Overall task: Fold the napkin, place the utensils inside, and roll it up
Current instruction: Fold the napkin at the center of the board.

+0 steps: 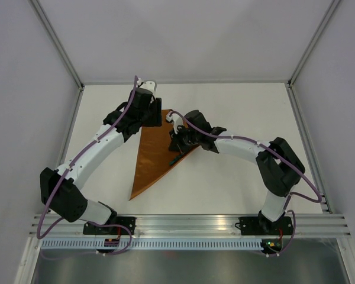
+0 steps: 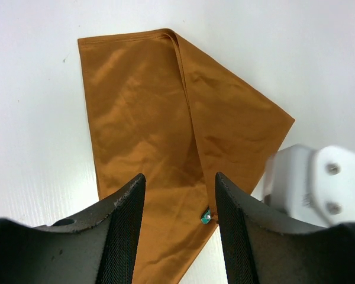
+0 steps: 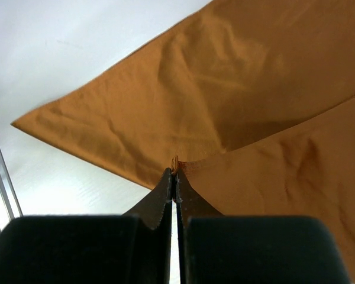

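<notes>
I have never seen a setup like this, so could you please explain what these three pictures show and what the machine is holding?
These are two robot arms bolted at the near edge of a white table. One picture looks down from above; the other two come from cameras on each wrist, so each shows its own fingers. On the table lies a rust-brown napkin, folded into a triangle. The right hand is pinched shut on a napkin edge. The left hand hangs open above the cloth. A small green object peeks out at the napkin's edge; I cannot tell what it is.
</notes>
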Available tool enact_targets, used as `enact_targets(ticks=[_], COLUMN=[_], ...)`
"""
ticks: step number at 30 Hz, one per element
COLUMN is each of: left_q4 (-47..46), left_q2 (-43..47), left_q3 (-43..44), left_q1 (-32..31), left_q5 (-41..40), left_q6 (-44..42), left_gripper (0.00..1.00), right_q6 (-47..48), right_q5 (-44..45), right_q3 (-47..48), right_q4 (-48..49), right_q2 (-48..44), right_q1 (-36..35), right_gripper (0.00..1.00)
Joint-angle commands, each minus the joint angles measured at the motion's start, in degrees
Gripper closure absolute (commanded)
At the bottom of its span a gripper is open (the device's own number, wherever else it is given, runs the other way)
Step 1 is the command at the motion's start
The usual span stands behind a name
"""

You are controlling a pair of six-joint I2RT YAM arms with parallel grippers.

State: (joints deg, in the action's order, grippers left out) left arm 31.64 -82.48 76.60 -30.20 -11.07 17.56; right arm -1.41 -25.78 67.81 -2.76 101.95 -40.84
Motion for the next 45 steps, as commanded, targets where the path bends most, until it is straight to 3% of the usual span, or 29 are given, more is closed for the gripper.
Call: enact_targets(ticks=[1, 8, 13, 15, 20, 23, 32, 37, 41, 45], left_q4=[1.6, 1.8, 1.7, 1.6, 1.6, 1.6, 1.8, 2.7, 3.5, 5.3], left_q2=[1.4, 1.0, 0.7, 1.0, 1.5, 2.6, 12.2, 21.7, 26.6, 28.0], left_q3=[2.3, 1.9, 1.3, 0.8, -0.3, -1.8, -12.5, -21.0, -24.0, -25.0], left_q1=[0.0, 0.0, 0.0, 0.0, 0.0, 0.0, 2.6, 6.5, 13.9, 16.4], left_q5=[-0.4, 0.5, 0.9, 1.4, 2.6, 1.3, -5.2, -8.0, -5.5, -3.5], left_q6=[1.0, 1.2, 2.0, 2.5, 4.1, 7.2, 22.1, 32.4, 34.6, 35.3], left_gripper=[0.44, 0.44, 0.43, 0.43, 0.41, 0.40, 0.33, 0.32, 0.31, 0.32], right_q6=[3.3, 5.1, 5.4, 5.1, 5.3, 5.1, 7.4, 15.8, 24.6, 30.9], right_q5=[2.1, 2.7, 2.4, 2.1, 0.8, 0.3, 0.5, 2.9, 13.4, 22.1], right_q3=[0.9, 0.9, 1.7, 2.1, 3.6, 4.3, 2.2, -4.7, -13.1, -17.4], right_q4=[-1.2, -2.3, -3.4, -3.3, -4.2, -4.3, -2.9, 0.2, 6.4, 12.9], right_q2=[1.8, 4.1, 4.9, 5.4, 5.5, 5.1, -1.2, -8.9, -15.5, -15.8], right_q1=[-1.3, -2.1, -2.5, -2.6, -3.3, -3.5, -4.4, -6.2, -15.6, -26.6], right_gripper=[0.98, 0.96, 0.79, 0.78, 0.52, 0.44, 0.41, 0.44, 0.43, 0.44])
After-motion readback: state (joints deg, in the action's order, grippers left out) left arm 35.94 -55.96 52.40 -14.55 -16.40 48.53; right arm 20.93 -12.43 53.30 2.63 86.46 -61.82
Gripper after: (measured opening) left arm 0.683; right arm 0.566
